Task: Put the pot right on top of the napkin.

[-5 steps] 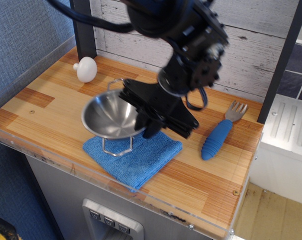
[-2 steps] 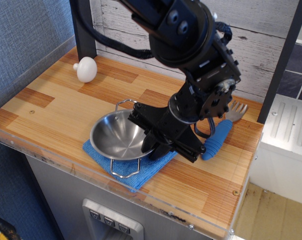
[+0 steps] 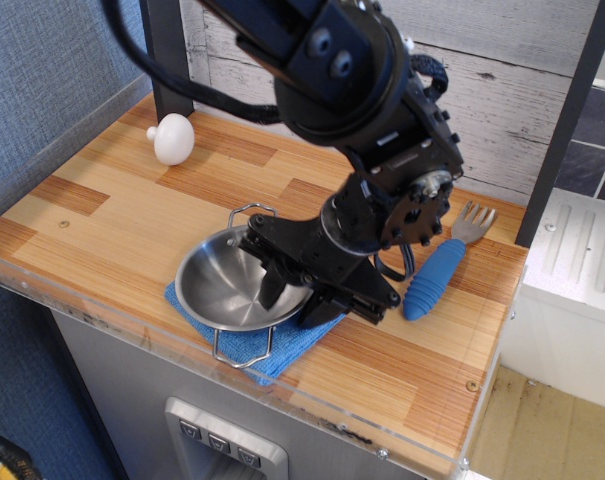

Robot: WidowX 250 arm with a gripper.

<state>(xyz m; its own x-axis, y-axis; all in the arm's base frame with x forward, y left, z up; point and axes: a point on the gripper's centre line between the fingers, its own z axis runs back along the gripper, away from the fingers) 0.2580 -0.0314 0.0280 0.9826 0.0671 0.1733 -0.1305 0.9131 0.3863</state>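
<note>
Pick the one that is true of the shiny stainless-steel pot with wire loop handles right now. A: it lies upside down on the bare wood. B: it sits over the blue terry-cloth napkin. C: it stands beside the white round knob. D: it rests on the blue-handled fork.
B: the shiny stainless-steel pot sits upright over the blue terry-cloth napkin, whose edges show beneath it.

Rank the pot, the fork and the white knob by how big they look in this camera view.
1. pot, widest by far, being let go at its rim by the hand
2. fork, long but narrow
3. white knob, smallest, though it sits farther from the camera
</note>
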